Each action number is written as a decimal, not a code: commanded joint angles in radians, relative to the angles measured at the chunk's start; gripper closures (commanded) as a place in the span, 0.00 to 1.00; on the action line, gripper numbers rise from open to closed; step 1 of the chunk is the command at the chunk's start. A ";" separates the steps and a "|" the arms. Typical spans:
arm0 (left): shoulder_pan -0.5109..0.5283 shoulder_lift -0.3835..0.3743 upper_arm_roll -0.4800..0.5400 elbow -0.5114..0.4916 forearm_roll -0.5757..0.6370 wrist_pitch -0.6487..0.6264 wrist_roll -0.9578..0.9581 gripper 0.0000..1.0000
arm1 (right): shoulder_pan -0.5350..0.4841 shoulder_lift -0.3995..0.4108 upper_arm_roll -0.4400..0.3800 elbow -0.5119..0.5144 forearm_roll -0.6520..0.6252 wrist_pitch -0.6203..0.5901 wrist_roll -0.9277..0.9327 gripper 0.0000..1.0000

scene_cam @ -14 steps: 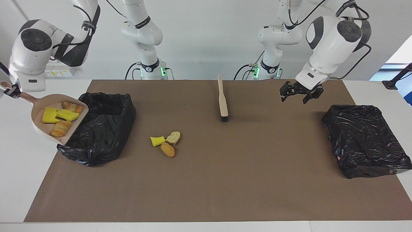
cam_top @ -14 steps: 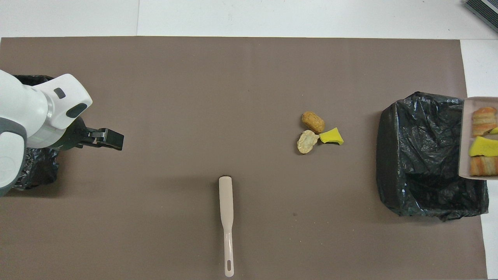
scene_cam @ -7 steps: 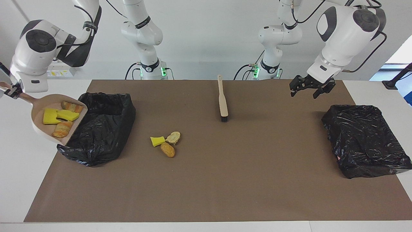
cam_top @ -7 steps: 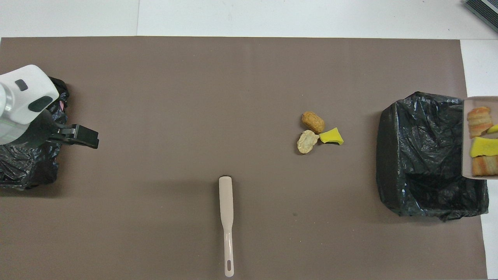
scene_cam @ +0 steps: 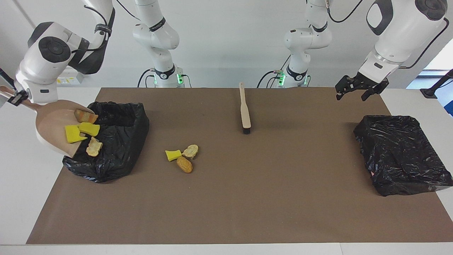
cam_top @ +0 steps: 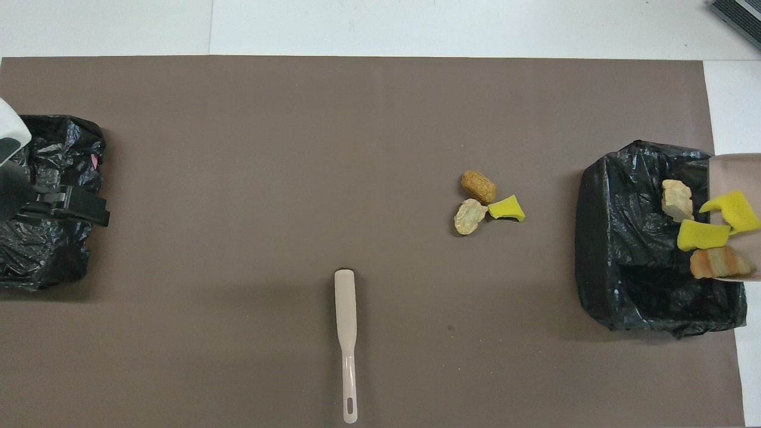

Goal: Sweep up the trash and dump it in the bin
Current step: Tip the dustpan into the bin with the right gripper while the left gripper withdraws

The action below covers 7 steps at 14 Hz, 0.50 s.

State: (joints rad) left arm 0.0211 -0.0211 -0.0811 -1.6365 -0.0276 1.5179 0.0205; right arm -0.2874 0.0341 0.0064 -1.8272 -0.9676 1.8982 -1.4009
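Observation:
My right gripper [scene_cam: 16, 97] is shut on the handle of the beige dustpan [scene_cam: 53, 122], which is tilted over the rim of the black-lined bin [scene_cam: 116, 141]. Several scraps slide off its lip: two yellow sponge chunks [scene_cam: 72, 134] and two bread-like pieces [scene_cam: 94, 146]. In the overhead view they hang over the bin [cam_top: 630, 238] at the pan's edge [cam_top: 734, 166]. Three scraps lie on the mat: a yellow sponge [scene_cam: 172, 154], a pale piece [scene_cam: 191, 151] and a brown piece [scene_cam: 184, 164]. My left gripper [scene_cam: 357, 90] is open, raised over the mat's left-arm end.
The beige brush [scene_cam: 244, 109] lies on the brown mat near the robots, bristles pointing away from them. A second crumpled black bag [scene_cam: 400, 156] sits at the left arm's end of the table. White table shows around the mat.
The dustpan has tipped toward the bin and its scraps have slid to the lip and off it. My left gripper has risen and moved toward the left arm's end of the table.

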 commanded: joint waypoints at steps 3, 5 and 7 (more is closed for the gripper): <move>0.022 0.010 0.000 0.069 -0.005 -0.031 -0.005 0.00 | 0.014 -0.008 0.006 0.026 -0.045 -0.051 0.016 1.00; 0.039 0.016 -0.002 0.110 0.011 -0.041 -0.005 0.00 | 0.053 -0.013 0.004 0.028 -0.062 -0.059 0.014 1.00; 0.034 0.018 -0.003 0.110 0.017 -0.030 0.002 0.00 | 0.045 -0.010 0.003 0.034 -0.060 -0.059 0.010 1.00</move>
State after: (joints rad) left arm 0.0480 -0.0211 -0.0751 -1.5614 -0.0276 1.5108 0.0186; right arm -0.2415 0.0308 0.0077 -1.8017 -1.0016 1.8591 -1.4008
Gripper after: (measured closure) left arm 0.000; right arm 0.687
